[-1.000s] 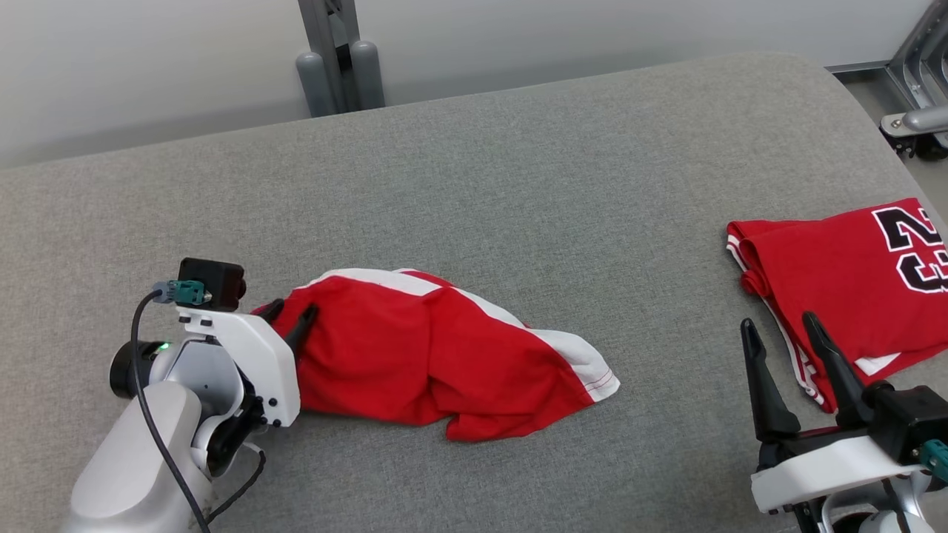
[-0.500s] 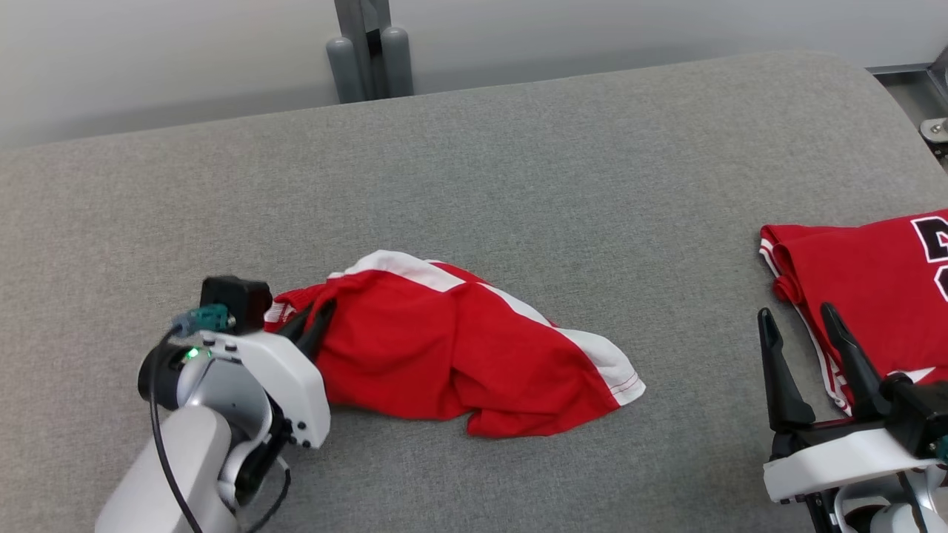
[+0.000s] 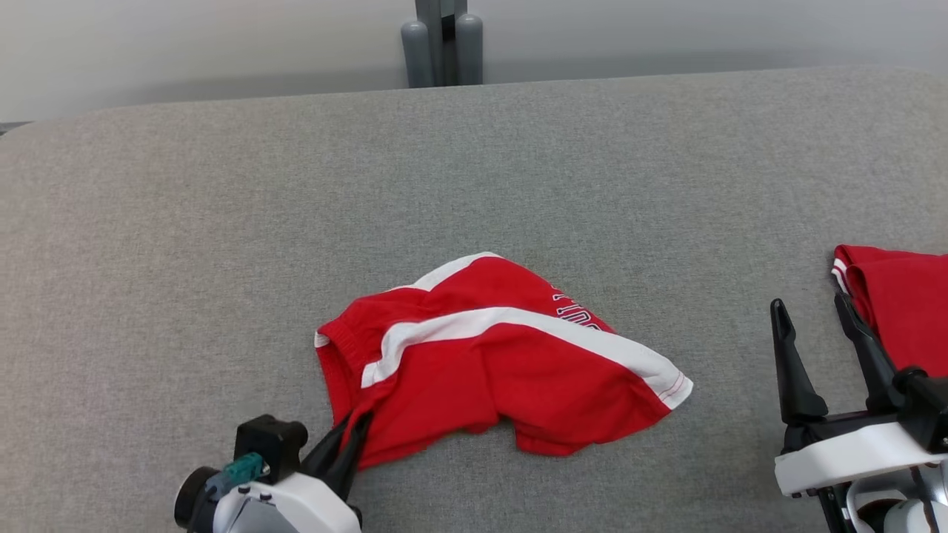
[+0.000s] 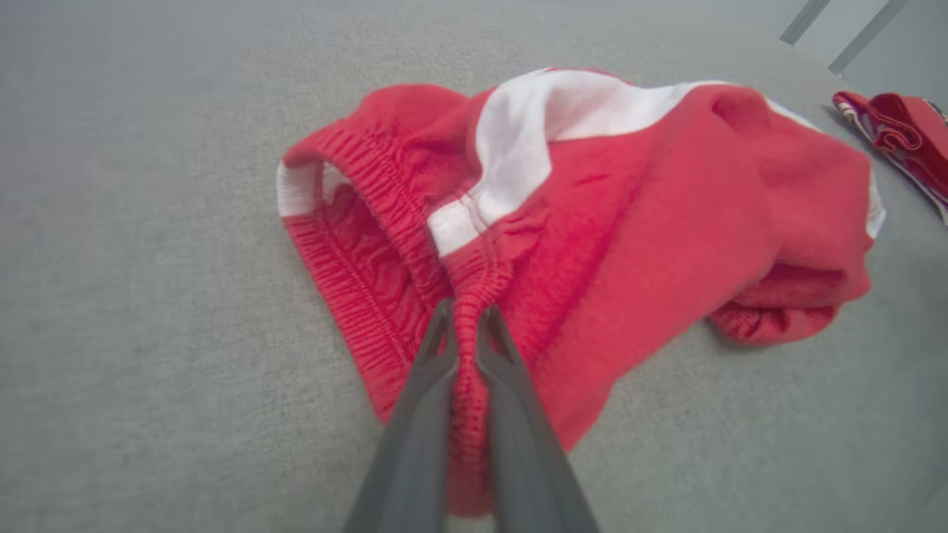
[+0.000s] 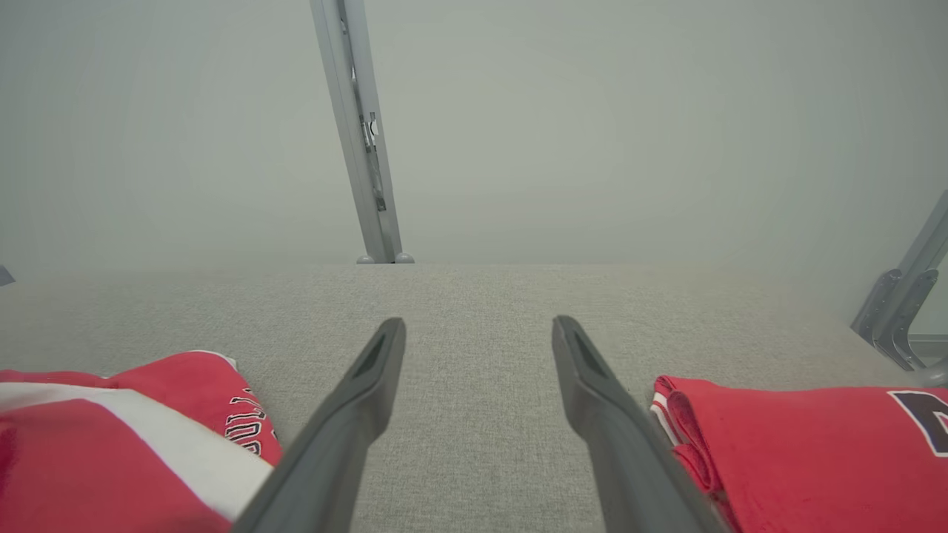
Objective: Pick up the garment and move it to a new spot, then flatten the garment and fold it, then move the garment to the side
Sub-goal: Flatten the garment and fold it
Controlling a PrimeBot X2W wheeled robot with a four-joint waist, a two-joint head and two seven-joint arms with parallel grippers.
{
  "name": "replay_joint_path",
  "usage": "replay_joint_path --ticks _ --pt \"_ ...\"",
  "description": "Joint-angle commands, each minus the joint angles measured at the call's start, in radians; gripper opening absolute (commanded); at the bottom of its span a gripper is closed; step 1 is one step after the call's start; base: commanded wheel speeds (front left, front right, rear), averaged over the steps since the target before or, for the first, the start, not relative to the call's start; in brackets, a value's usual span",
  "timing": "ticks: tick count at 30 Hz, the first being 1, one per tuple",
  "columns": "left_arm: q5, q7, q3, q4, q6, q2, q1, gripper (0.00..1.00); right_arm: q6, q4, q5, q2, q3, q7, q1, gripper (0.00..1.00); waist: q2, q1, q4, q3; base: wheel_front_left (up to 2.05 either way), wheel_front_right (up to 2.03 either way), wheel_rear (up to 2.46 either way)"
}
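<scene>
The garment point(image 3: 503, 355) is a pair of red shorts with white side stripes, lying crumpled in the middle of the grey padded table point(image 3: 222, 222). My left gripper point(image 3: 354, 428) is at the shorts' near-left corner, shut on the elastic waistband point(image 4: 468, 296), which bunches between the two dark fingers. The garment point(image 4: 629, 215) spreads away from that grip, and its right end shows in the right wrist view as red cloth point(image 5: 111, 444). My right gripper point(image 3: 811, 314) stands open over bare table at the right, with nothing between its fingers point(image 5: 370, 385).
A folded red jersey point(image 3: 900, 311) with white trim lies at the table's right edge, just beside my right gripper; it is also seen as a red pile point(image 5: 800, 444). A grey metal post point(image 3: 443, 41) stands behind the table's far edge.
My left gripper has shut on the shorts' waistband and pulled it toward the near edge, turning the garment. The head camera has panned left, shifting the whole picture rightward. The right gripper stays open.
</scene>
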Motion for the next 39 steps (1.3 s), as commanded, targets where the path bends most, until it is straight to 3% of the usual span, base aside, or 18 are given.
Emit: replay_joint_path --ticks 1,8,9,10,18,27,34,39 --pt "0.003 -0.02 -0.002 0.0 -0.003 0.003 0.015 0.0 0.0 -0.005 -0.002 -0.006 -0.005 0.003 -0.007 1.0 0.0 0.0 0.011 0.003 0.0 0.0 0.0" --pt "-0.033 -0.042 -0.011 0.096 -0.011 -0.017 0.071 0.0 0.0 -0.018 -0.006 -0.006 -0.011 0.017 0.003 1.0 0.0 0.0 0.035 0.002 0.0 0.0 0.0" --pt "-0.044 -0.042 -0.007 0.123 -0.011 -0.024 0.07 0.47 0.0 -0.02 -0.006 -0.006 -0.013 0.019 0.004 1.0 0.0 0.0 0.037 0.0 0.0 0.0 0.0" --pt "-0.045 -0.047 -0.004 0.132 -0.006 -0.027 0.067 1.0 0.0 -0.02 -0.006 -0.006 -0.014 0.021 0.005 1.0 0.0 0.0 0.039 -0.004 0.0 0.0 0.0" --pt "-0.07 -0.08 0.041 0.094 0.021 -0.013 0.079 1.0 0.0 -0.029 -0.012 -0.006 -0.035 0.03 0.018 1.0 0.0 0.0 0.048 -0.042 0.0 0.0 0.0" --pt "-0.054 -0.129 0.119 -0.091 0.086 0.031 0.071 1.0 0.0 -0.04 -0.021 -0.006 -0.039 0.043 0.043 1.0 0.0 0.0 0.052 -0.1 0.0 0.0 0.0" --pt "-0.039 -0.147 0.167 -0.177 0.131 0.031 -0.012 1.0 0.0 -0.034 -0.025 -0.006 -0.019 0.053 0.045 1.0 0.0 0.0 0.046 -0.128 0.0 0.0 0.0" --pt "-0.034 -0.185 0.174 -0.152 0.113 0.026 -0.066 1.0 0.0 -0.022 -0.029 -0.006 0.001 0.054 0.051 1.0 0.0 0.0 0.032 -0.15 0.0 0.0 0.0"
